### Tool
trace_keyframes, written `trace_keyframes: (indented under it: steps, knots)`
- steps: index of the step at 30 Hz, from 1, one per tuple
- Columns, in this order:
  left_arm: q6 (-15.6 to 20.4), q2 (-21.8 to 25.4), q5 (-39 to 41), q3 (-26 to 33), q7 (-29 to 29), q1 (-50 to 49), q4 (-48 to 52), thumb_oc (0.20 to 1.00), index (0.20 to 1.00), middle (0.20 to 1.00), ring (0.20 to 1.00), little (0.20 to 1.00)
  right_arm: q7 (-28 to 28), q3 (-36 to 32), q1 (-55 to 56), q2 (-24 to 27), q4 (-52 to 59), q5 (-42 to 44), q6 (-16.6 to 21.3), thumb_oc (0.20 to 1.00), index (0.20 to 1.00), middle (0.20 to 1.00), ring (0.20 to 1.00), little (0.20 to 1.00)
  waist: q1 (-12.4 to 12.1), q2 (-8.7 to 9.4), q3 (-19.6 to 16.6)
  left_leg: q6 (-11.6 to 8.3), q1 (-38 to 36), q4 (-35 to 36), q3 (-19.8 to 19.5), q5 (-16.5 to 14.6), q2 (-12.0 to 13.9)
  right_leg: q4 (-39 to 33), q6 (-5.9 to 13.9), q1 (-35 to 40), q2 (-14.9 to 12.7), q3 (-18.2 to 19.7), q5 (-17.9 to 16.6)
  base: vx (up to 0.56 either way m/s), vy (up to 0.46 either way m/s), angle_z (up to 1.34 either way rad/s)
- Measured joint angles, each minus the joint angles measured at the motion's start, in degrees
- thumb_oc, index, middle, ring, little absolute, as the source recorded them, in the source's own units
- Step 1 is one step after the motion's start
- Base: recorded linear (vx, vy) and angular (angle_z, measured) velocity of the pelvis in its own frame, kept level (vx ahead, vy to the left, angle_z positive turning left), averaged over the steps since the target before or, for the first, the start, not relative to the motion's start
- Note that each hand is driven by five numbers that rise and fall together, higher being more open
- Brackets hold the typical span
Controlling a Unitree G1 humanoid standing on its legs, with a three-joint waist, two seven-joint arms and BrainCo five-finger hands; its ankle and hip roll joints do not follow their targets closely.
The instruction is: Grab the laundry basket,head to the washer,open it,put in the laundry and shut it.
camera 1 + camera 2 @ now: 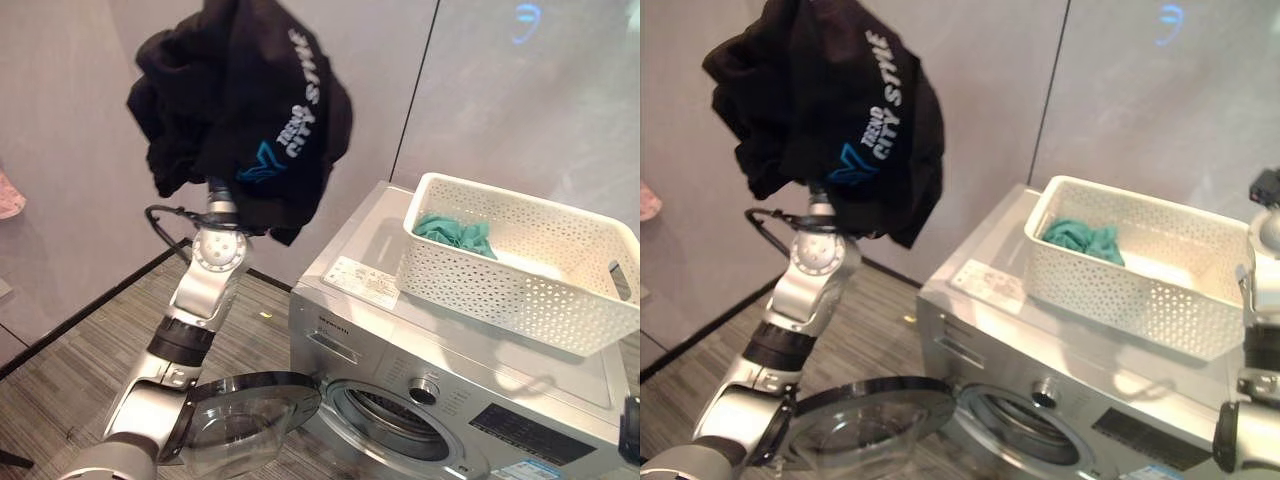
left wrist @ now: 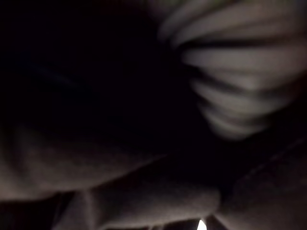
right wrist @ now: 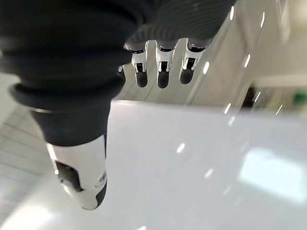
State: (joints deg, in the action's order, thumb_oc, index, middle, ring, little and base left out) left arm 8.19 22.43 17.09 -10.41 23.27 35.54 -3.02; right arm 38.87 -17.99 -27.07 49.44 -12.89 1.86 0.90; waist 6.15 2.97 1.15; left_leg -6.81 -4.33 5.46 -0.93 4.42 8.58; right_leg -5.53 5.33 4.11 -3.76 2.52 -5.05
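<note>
Our left hand's fingers (image 2: 230, 91) hide in a raised black shirt (image 1: 240, 110); grip unclear, it could miss the open washer (image 1: 400, 420).

Head eyes look down, share washer (image 1: 450, 400); wrist views very close.

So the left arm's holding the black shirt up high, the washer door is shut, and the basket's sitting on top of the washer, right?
Not quite: the washer door is open, swung out beside the drum opening, as the left eye view shows. The rest holds: the black shirt is raised on the left arm and the basket sits on the washer.
</note>
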Motion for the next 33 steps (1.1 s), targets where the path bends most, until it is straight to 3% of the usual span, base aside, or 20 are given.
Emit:
trace_keyframes:
  steps: [2, 5, 9, 10, 13, 15, 19, 20, 21, 22, 23, 24, 25, 26, 28, 30, 31, 32, 33]
  knots:
    - [0.0, -0.3, -0.1, 1.3, 0.0, -1.1, 0.1, 0.2, 0.2, 0.2, 0.2, 0.2, 0.1, -0.6, 2.5, -1.1, 1.3, -0.6, -1.1, 1.0, 1.0, 1.0, 1.0, 1.0, 0.8, -0.08, 0.4, 0.21, -0.8, -0.1, 1.3, -0.2, -0.6, 0.0, 0.47, -0.1, -0.5, 1.2, -0.2, -0.06, 0.124, -0.4]
    - [0.3, -0.3, -0.4, 3.2, -1.1, -4.2, 2.4, 0.2, 0.2, 0.2, 0.2, 0.2, -0.2, -3.7, 10.7, -8.4, 6.8, -5.1, -1.7, 1.0, 1.0, 1.0, 1.0, 1.0, 1.2, 0.5, 1.4, 1.47, -2.7, -0.2, 5.6, -1.2, -2.2, 0.0, 1.38, -0.9, -1.5, 6.1, -0.6, -0.09, 0.155, -0.66]
    - [0.4, -0.3, -0.5, 3.2, -2.0, -4.8, 2.4, 0.2, 0.2, 0.2, 0.2, 0.2, -0.3, -4.2, 16.1, -11.6, 4.5, -5.5, -3.4, 1.0, 1.0, 1.0, 1.0, 1.0, 2.2, 0.36, 3.4, 2.94, -4.5, -0.1, 9.3, -2.3, -4.6, 0.1, 3.13, -0.8, -3.7, 9.5, -0.9, -0.08, 0.163, -0.47]
    - [0.4, -0.5, -0.6, 3.2, -2.3, -4.7, 2.3, 0.2, 0.2, 0.2, 0.2, 0.2, -0.3, -4.8, 17.4, -12.4, 3.3, -5.4, -3.6, 1.0, 1.0, 1.0, 1.0, 1.0, 3.6, 0.51, 3.7, 3.27, -4.8, -0.4, 9.9, -2.6, -5.7, 0.5, 4.09, -1.0, -4.5, 10.1, -1.3, -0.11, 0.26, -0.26]
    - [0.5, -0.7, -1.9, 3.3, -2.3, -4.9, 2.6, 0.2, 0.2, 0.2, 0.2, 0.2, -0.2, -7.8, 20.4, -18.8, 2.1, -4.3, -4.0, 1.0, 1.0, 1.0, 1.0, 1.0, 4.4, 0.55, 4.2, 5.27, -6.0, -1.4, 11.6, -3.9, -7.6, 1.5, 5.33, -0.7, -6.0, 12.0, -1.5, -0.09, 0.196, -0.35]
    - [0.5, -1.0, -2.0, 3.5, -2.6, -4.7, 3.4, 0.2, 0.2, 0.2, 0.2, 0.2, -0.2, -7.8, 22.0, -20.7, 1.9, -3.9, -4.2, 1.0, 1.0, 1.0, 1.0, 1.0, 5.6, 0.59, 4.9, 6.42, -5.7, -4.8, 13.4, -6.3, -9.1, 3.0, 6.85, -1.2, -7.2, 14.5, -1.0, -0.17, 0.218, -0.44]
    - [0.8, -0.9, -2.4, 3.4, -4.0, -4.6, 6.6, 0.2, 0.2, 0.2, 0.2, 0.2, 0.2, -9.1, 24.2, -21.9, -1.9, -2.6, -5.0, 1.0, 1.0, 1.0, 1.0, 1.0, 6.1, 1.05, 6.1, 8.33, -4.5, -10.7, 15.2, -10.1, -10.7, 5.2, 8.29, -2.6, -8.5, 15.7, -1.8, -0.18, 0.121, -0.51]
    - [1.6, -0.9, -2.5, 3.1, -4.4, -3.9, 6.8, 0.2, 0.2, 0.2, 0.2, 0.2, 1.1, -10.2, 26.0, -21.6, -4.8, -3.0, -5.1, 1.0, 1.0, 1.0, 1.0, 1.0, 5.0, 1.86, 6.4, 10.13, -1.6, -16.9, 16.7, -13.7, -10.8, 5.3, 7.57, -4.3, -10.2, 13.6, -0.6, -0.24, 0.106, -0.75]
    - [1.6, -0.2, -2.5, 3.1, -4.6, -4.2, 7.4, 0.2, 0.2, 0.2, 0.2, 0.2, 1.4, -10.9, 26.0, -21.4, -6.2, -2.8, -6.1, 1.0, 1.0, 1.0, 1.0, 1.0, 4.7, 1.7, 6.8, 9.95, -1.0, -17.5, 17.9, -14.4, -10.9, 6.0, 8.29, -6.1, -12.0, 9.6, 1.1, -0.28, 0.08, -0.82]
    - [1.8, 0.0, -2.5, 3.0, -4.7, -4.0, 7.5, 0.2, 0.2, 0.2, 0.2, 0.2, 1.4, -11.6, 26.5, -21.4, -7.2, -2.9, -6.2, 1.0, 1.0, 1.0, 1.0, 1.0, 4.8, 1.16, 6.7, 11.33, 0.3, -19.1, 18.4, -15.2, -11.6, 5.4, 7.76, -7.1, -12.9, 6.0, 4.7, -0.24, 0.056, -0.66]
    - [1.9, 0.2, -2.5, 2.8, -4.9, -3.8, 7.5, 0.2, 0.2, 0.2, 0.2, 0.2, 1.4, -11.8, 26.5, -21.1, -9.0, -2.9, -6.2, 1.0, 1.0, 1.0, 1.0, 1.0, 4.2, -0.38, 7.3, 12.35, 2.0, -20.1, 18.1, -15.3, -10.9, 6.1, 6.61, -8.3, -14.2, -0.1, 8.1, -0.21, 0.037, -0.59]
    - [1.9, 0.0, -2.5, 2.9, -5.2, -3.7, 7.5, 0.2, 0.2, 0.2, 0.2, 0.2, 1.2, -11.7, 26.8, -20.8, -11.9, -2.8, -6.3, 1.0, 1.0, 1.0, 1.0, 1.0, 4.0, -2.16, 8.3, 12.93, 2.5, -20.6, 18.8, -15.0, -9.3, 8.5, 4.63, -9.4, -15.7, -5.9, 7.9, -0.16, 0.026, -0.37]
    - [1.7, -0.2, -2.5, 2.9, -5.2, -3.9, 7.4, 0.2, 0.2, 0.2, 0.2, 0.2, 1.0, -11.6, 27.7, -20.5, -13.8, -2.7, -6.8, 1.0, 1.0, 1.0, 1.0, 1.0, 4.1, -2.78, 8.7, 13.39, 2.5, -20.1, 18.9, -14.7, -8.9, 11.1, 3.45, -9.6, -16.6, -8.6, 6.8, -0.17, 0.003, -0.09]
    - [1.7, 0.0, -2.5, 3.1, -5.8, -4.0, 6.8, 0.2, 0.2, 0.2, 0.2, 0.2, 1.0, -11.8, 29.8, -20.1, -18.8, -2.1, -7.3, 1.0, 1.0, 1.0, 1.0, 1.0, 4.0, -3.49, 8.3, 13.28, 2.5, -18.1, 19.1, -13.1, -8.2, 18.3, 3.04, -9.8, -17.4, -8.4, 6.6, -0.12, -0.02, 0.03]
    - [1.8, 0.0, -2.4, 3.5, -6.0, -3.9, 6.1, 0.2, 0.2, 0.2, 0.2, 0.2, 1.0, -14.2, 32.2, -20.1, -23.8, -0.4, -6.9, 1.0, 1.0, 1.0, 1.0, 1.0, 3.4, -3.77, 8.1, 13.31, 2.5, -15.5, 19.3, -11.3, -7.2, 22.8, 4.18, -8.1, -17.3, -7.2, 7.4, -0.07, -0.046, -0.06]
    - [1.6, 1.9, -1.8, 3.4, -6.3, -4.3, 5.5, 0.2, 0.2, 0.2, 0.2, 0.2, 1.0, -16.1, 34.6, -19.7, -31.7, 1.9, -5.9, 1.0, 1.0, 1.0, 1.0, 1.0, 1.4, -3.57, 7.6, 12.42, 1.3, -11.7, 18.9, -8.7, -6.9, 22.8, 4.88, -2.2, -17.7, -8.1, 6.7, -0.07, -0.093, -0.11]
    - [1.6, 3.1, -1.7, 3.3, -6.9, -4.4, 5.2, 0.2, 0.2, 0.2, 0.2, 0.2, 0.5, -14.6, 36.4, -19.7, -35.0, 1.9, -5.5, 1.0, 1.0, 1.0, 1.0, 1.0, 0.9, -2.65, 7.0, 11.49, 1.4, -10.6, 19.1, -7.8, -6.9, 22.7, 4.75, -0.1, -18.1, -8.7, 5.5, -0.06, -0.089, -0.14]
    - [1.6, 4.4, -1.5, 3.0, -7.4, -4.8, 5.2, 0.2, 0.2, 0.2, 0.2, 0.2, -0.8, -13.7, 37.3, -20.0, -39.3, 2.0, -5.2, 1.0, 1.0, 1.0, 1.0, 1.0, 0.1, -1.47, 6.3, 10.48, 1.3, -9.6, 19.3, -6.9, -7.1, 20.5, 4.92, 2.3, -18.0, -10.2, 1.9, -0.06, -0.122, -0.31]
    - [1.6, 5.2, -1.2, 3.0, -7.9, -5.7, 5.2, 0.2, 0.2, 0.2, 0.2, 0.2, -1.8, -13.6, 37.4, -20.0, -42.2, 3.0, -4.9, 1.0, 1.0, 1.0, 1.0, 1.0, -0.6, -1.7, 6.1, 9.49, 1.3, -8.5, 19.2, -5.4, -6.9, 18.1, 5.93, 2.6, -16.9, -10.7, 1.4, -0.08, -0.241, -0.28]
